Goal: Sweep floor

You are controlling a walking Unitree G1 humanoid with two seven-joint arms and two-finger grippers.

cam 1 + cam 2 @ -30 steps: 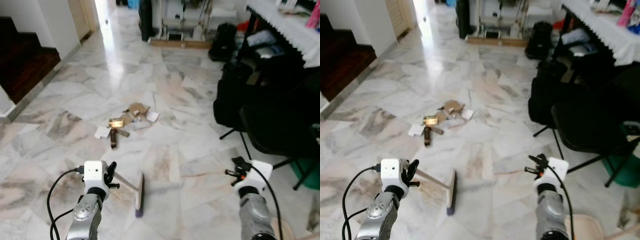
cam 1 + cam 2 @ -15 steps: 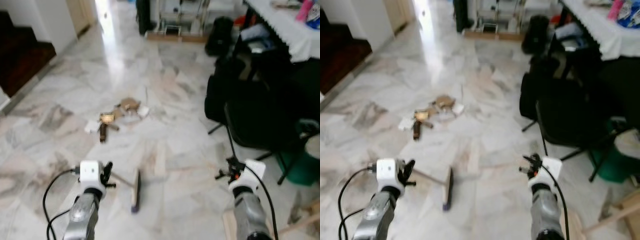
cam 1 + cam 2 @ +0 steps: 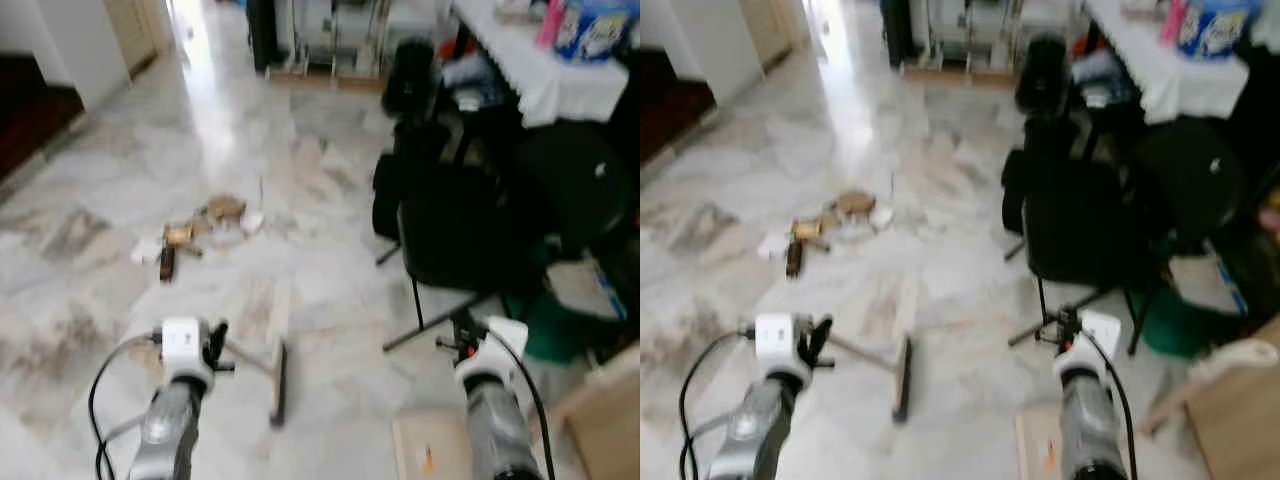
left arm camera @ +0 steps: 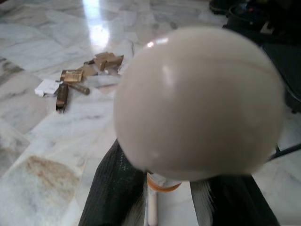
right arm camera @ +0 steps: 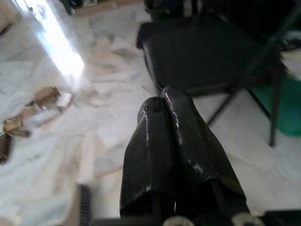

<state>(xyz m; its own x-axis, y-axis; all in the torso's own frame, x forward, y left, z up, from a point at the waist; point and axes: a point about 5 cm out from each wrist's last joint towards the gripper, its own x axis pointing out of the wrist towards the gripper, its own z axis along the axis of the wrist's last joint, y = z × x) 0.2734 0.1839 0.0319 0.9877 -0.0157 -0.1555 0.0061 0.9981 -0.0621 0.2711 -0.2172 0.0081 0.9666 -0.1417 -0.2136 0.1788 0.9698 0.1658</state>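
Marble floor (image 3: 330, 200) has trash (image 3: 195, 225) ahead; our left gripper (image 3: 212, 345) grips the broom (image 3: 272, 375), our right gripper (image 5: 171, 113) is closed on nothing

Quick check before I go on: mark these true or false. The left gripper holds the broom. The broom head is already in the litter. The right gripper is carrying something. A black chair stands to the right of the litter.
1. True: the left gripper is shut on the broom.
2. False: the broom head lies short of the litter, with bare floor between.
3. False: the right gripper is shut and empty.
4. True: the black chair stands to the right.
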